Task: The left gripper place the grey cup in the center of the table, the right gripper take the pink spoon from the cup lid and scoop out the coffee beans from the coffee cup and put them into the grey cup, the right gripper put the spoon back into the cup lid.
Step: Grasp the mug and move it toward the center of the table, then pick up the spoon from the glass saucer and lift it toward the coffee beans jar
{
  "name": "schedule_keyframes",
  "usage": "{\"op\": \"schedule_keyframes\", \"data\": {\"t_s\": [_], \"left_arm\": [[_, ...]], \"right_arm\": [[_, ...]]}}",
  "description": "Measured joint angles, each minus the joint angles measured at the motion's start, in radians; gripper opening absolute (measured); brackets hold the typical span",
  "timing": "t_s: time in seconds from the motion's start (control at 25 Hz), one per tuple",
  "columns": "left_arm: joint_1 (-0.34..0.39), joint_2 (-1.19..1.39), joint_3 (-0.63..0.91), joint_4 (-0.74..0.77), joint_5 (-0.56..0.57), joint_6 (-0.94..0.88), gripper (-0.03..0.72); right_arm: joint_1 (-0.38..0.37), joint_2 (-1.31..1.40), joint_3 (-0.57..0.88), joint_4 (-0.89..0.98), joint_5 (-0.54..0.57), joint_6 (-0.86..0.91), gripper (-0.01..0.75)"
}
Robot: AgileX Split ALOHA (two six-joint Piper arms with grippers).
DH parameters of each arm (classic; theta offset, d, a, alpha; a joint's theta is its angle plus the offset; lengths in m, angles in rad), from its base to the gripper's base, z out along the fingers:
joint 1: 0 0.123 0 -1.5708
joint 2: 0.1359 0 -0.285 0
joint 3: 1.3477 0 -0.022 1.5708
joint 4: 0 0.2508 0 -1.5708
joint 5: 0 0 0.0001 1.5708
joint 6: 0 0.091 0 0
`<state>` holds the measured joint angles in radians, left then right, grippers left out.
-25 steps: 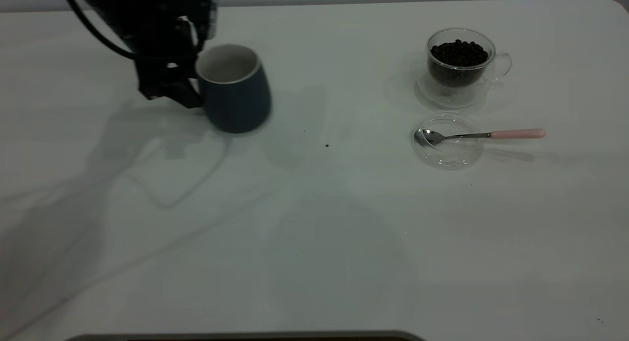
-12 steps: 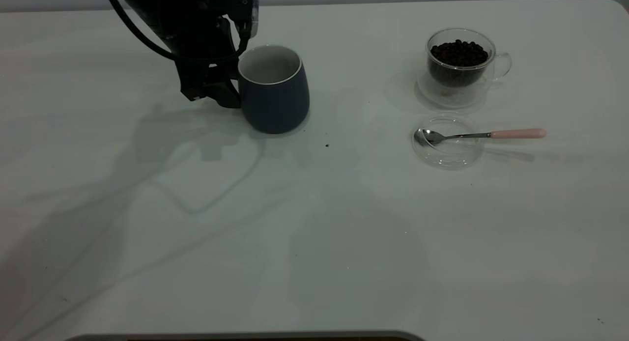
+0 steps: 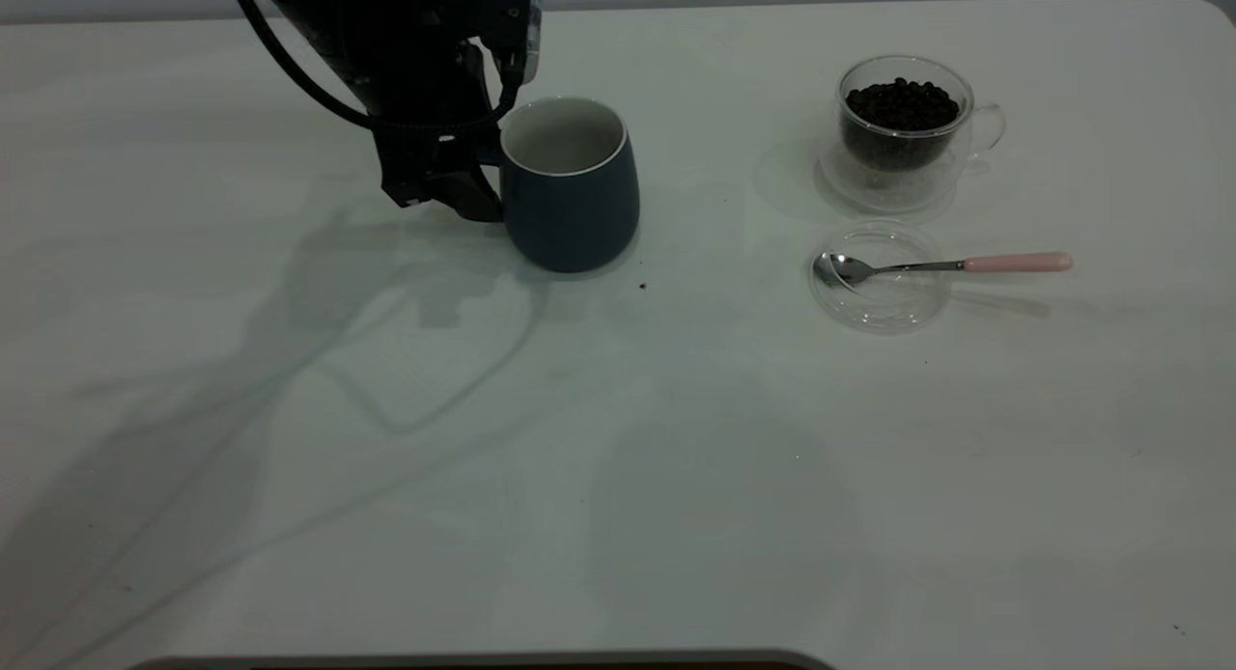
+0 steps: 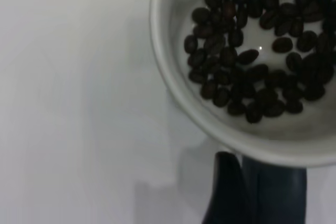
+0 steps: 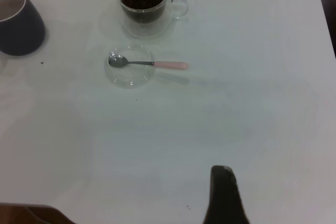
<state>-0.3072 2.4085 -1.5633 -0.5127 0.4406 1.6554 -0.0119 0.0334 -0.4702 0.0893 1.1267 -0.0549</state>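
Note:
The grey cup (image 3: 572, 192) stands upright left of the middle of the table (image 3: 618, 438). My left gripper (image 3: 471, 185) is at its left side, open at its handle. In the left wrist view the cup (image 4: 210, 108) has several coffee beans (image 4: 252, 72) on its white bottom, and my left gripper (image 4: 244, 187) is at the handle there. The coffee cup (image 3: 903, 129), full of coffee beans (image 3: 903, 100), stands at the back right. The pink spoon (image 3: 1014, 262) lies with its bowl in the cup lid (image 3: 879, 279) in front of it. My right gripper (image 5: 224, 195) hovers over bare table near the front, far from the spoon (image 5: 168, 65).
A tiny dark speck (image 3: 642, 286) lies just right of the grey cup. The left arm's cable and body rise over the back left. A dark edge (image 3: 483, 662) runs along the table's front.
My left gripper has pushed the grey cup rightward, toward the table's middle. The coffee cup, lid and spoon have not moved.

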Motion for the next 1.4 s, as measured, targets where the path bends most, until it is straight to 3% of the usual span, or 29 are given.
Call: {"op": "schedule_keyframes", "data": {"t_s": [0.16, 0.44, 0.52, 0.8, 0.88, 1.12, 1.24, 1.4], "left_arm": [[0.03, -0.057, 0.0, 0.009, 0.078, -0.044, 0.569], [0.053, -0.263, 0.0, 0.098, 0.358, -0.193, 0.569], [0.053, -0.345, 0.0, 0.129, 0.424, -0.334, 0.569], [0.054, -0.698, 0.0, 0.343, 0.63, -1.087, 0.569], [0.054, -0.782, 0.0, 0.391, 0.717, -1.189, 0.569], [0.054, -1.007, 0.063, 0.473, 0.73, -1.41, 0.569], [0.054, -1.132, 0.183, 0.5, 0.73, -1.467, 0.569], [0.054, -1.303, 0.474, 0.503, 0.73, -1.517, 0.569]], "right_arm": [[0.0, 0.0, 0.0, 0.0, 0.0, 0.0, 0.564], [0.0, 0.0, 0.0, 0.0, 0.0, 0.0, 0.564], [0.0, 0.0, 0.0, 0.0, 0.0, 0.0, 0.564], [0.0, 0.0, 0.0, 0.0, 0.0, 0.0, 0.564], [0.0, 0.0, 0.0, 0.0, 0.0, 0.0, 0.564], [0.0, 0.0, 0.0, 0.0, 0.0, 0.0, 0.564], [0.0, 0.0, 0.0, 0.0, 0.0, 0.0, 0.564], [0.0, 0.0, 0.0, 0.0, 0.0, 0.0, 0.564]]}}
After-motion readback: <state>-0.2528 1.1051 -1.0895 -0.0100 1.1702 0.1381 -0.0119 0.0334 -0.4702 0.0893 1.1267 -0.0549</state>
